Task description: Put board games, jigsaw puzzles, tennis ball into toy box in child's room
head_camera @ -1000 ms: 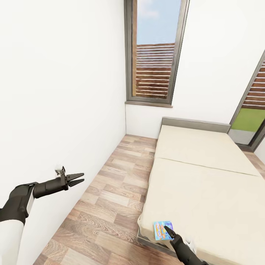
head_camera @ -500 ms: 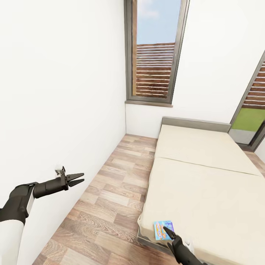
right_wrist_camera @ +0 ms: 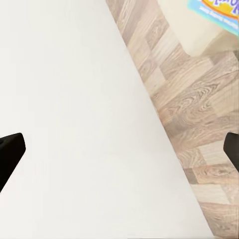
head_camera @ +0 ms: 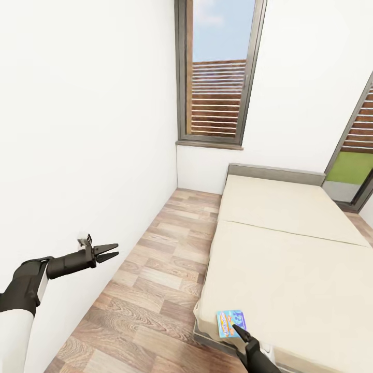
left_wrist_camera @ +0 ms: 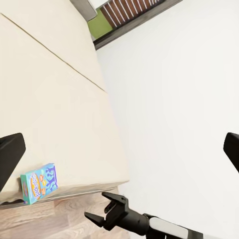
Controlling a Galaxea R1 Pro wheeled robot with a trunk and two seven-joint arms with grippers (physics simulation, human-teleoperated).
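Narrow room: white wall [head_camera: 88, 129] along our left side, wood-plank floor [head_camera: 150, 290] running up the strip between that wall and the bed [head_camera: 290, 259].

Nearest to us, the right gripper [head_camera: 238, 329] came up from the lower edge of the head view, pointing at the bed's near corner. From there we only saw a dark tip. In the left wrist view the same gripper [left_wrist_camera: 98, 208] showed its two fingers spread apart with nothing between them, so it was released and empty.

Just beyond that tip lay the small blue board game [head_camera: 229, 323], flat on the beige mattress at the near corner, close to the mattress edge. Flat rectangular box, blue top with orange-yellow lettering and cartoon print, teal side faces [left_wrist_camera: 39, 182]. Whether the tip touched the box, we could not tell.

The left gripper [head_camera: 112, 253] hung over the floor close to the wall, well apart from the bed, fingers wide open, holding nothing.

Farther back: grey headboard [head_camera: 274, 174], then a tall window [head_camera: 220, 72] with slatted fence and sky outside.
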